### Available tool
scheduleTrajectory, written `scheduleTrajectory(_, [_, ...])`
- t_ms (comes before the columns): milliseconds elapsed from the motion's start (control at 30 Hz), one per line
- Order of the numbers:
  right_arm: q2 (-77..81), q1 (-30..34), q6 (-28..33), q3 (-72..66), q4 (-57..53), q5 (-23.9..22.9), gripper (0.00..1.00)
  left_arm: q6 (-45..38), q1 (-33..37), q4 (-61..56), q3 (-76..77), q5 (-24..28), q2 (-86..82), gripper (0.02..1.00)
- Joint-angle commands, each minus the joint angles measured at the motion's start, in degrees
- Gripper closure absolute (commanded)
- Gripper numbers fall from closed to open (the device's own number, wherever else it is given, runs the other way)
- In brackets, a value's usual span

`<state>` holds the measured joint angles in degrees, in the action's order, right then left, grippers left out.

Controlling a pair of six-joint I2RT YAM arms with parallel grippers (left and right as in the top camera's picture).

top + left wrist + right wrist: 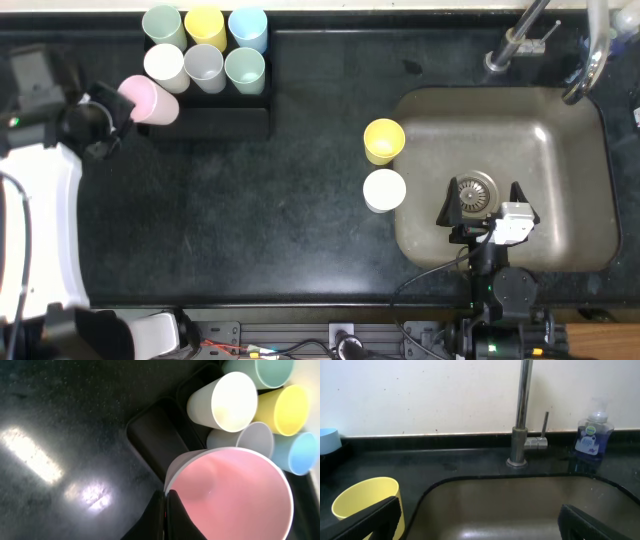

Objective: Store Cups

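Placing step: the left tool (pixel 166 505) grips the pink plastic cup (pixel 230 495) by its rim at the empty near row of the black rack (pixel 155 440); next, lower it in upright. The right tool (pixel 483 208) hangs released over the steel sink (pixel 560 130)

cups (pixel 205 45): smooth matt plastic | worktop (pixel 250 220): glossy speckled stone | sink (pixel 560 130): brushed metal | tap (pixel 521 415): shiny metal
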<state>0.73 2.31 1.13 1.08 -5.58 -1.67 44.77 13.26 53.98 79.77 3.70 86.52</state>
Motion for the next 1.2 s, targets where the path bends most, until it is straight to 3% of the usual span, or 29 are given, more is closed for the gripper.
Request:
scheduleTrajectory(33, [-0.5,0.2,0.2,-0.5,0.5,0.4,0.003,-1.5,-2.3,3.0,7.1,-7.0,4.3,0.985])
scheduleTrajectory(400, [-0.5,0.2,0.2,-0.5,0.5,0.3,0.005,-2.8,-2.3,4.1,12.2,-12.9,11.3,0.985])
scheduleTrajectory(1200, [-0.5,0.2,0.2,-0.5,0.5,0.4,0.005,-2.8,-2.4,0.0,12.2,-11.3,20.0,0.982])
